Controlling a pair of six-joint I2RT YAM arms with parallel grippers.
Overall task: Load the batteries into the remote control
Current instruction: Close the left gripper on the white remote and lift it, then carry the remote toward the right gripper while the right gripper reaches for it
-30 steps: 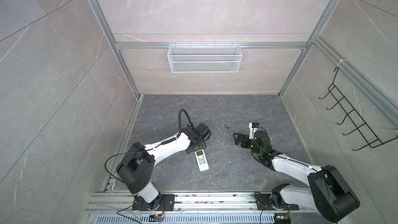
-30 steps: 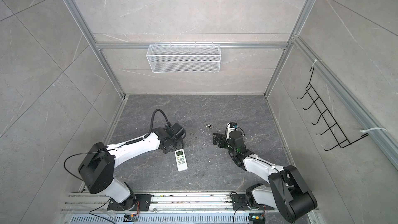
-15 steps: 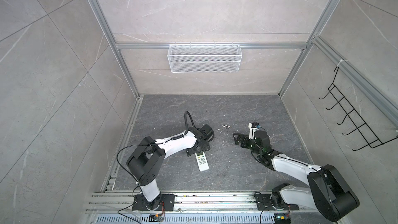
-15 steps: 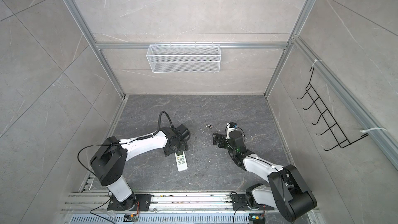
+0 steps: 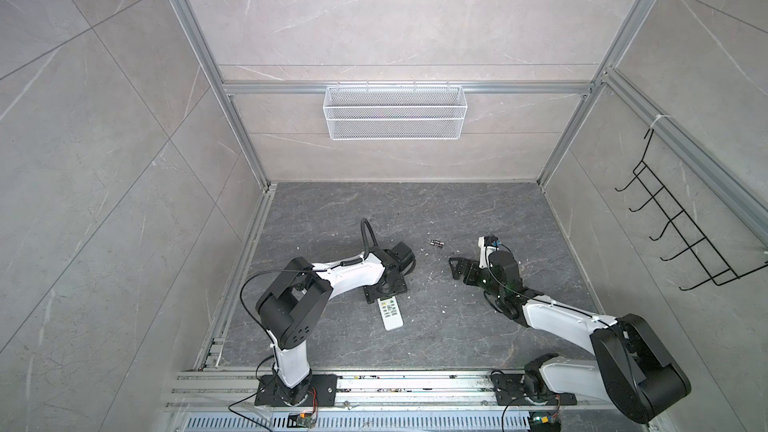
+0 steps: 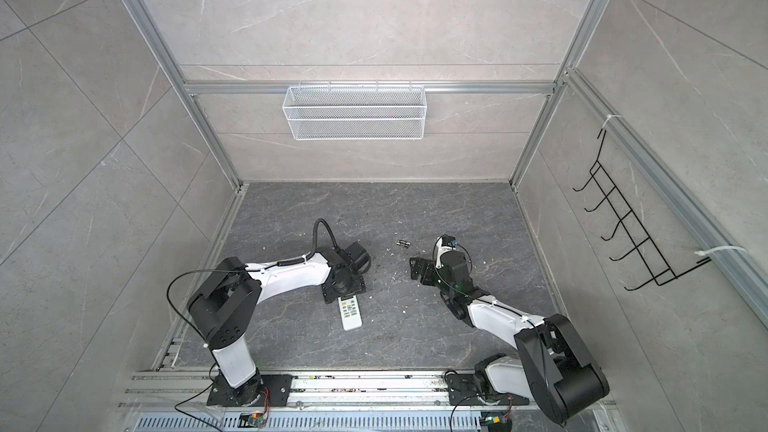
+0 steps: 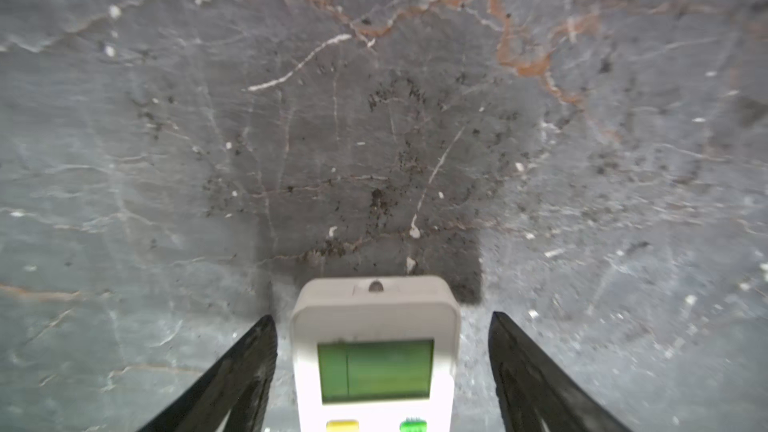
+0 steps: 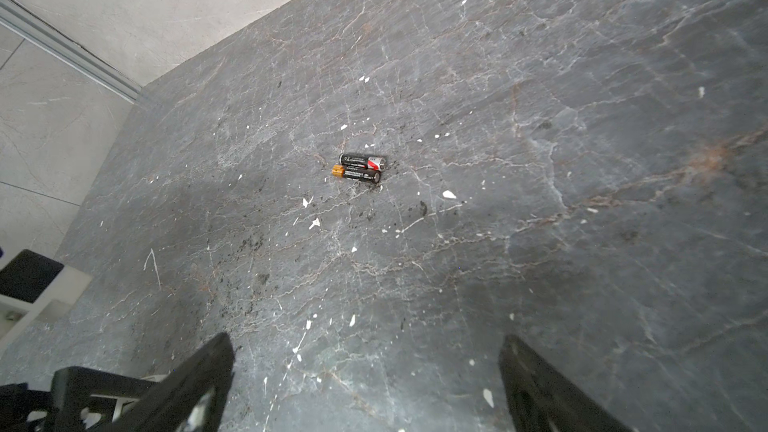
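Observation:
The white remote control point(image 5: 390, 313) point(image 6: 350, 312) lies buttons up on the dark stone floor, its green screen end point(image 7: 376, 361) between the jaws of my left gripper point(image 5: 385, 295) point(image 6: 344, 292) point(image 7: 382, 315). That gripper is open, with a gap on each side of the remote. The batteries point(image 5: 436, 244) point(image 6: 402, 243) point(image 8: 360, 167) lie side by side further back, near the middle. My right gripper point(image 5: 457, 270) point(image 6: 415, 270) point(image 8: 366, 337) hangs open and empty a short way in front of and to the right of them.
A white wire basket point(image 5: 395, 118) hangs on the back wall and a black hook rack point(image 5: 685, 238) on the right wall. An aluminium rail point(image 5: 374, 384) carries both arm bases along the front edge. White specks dot the floor.
My left arm has swung forward and brought its gripper down over the remote's screen end. The remote, the batteries and the right arm have stayed put.

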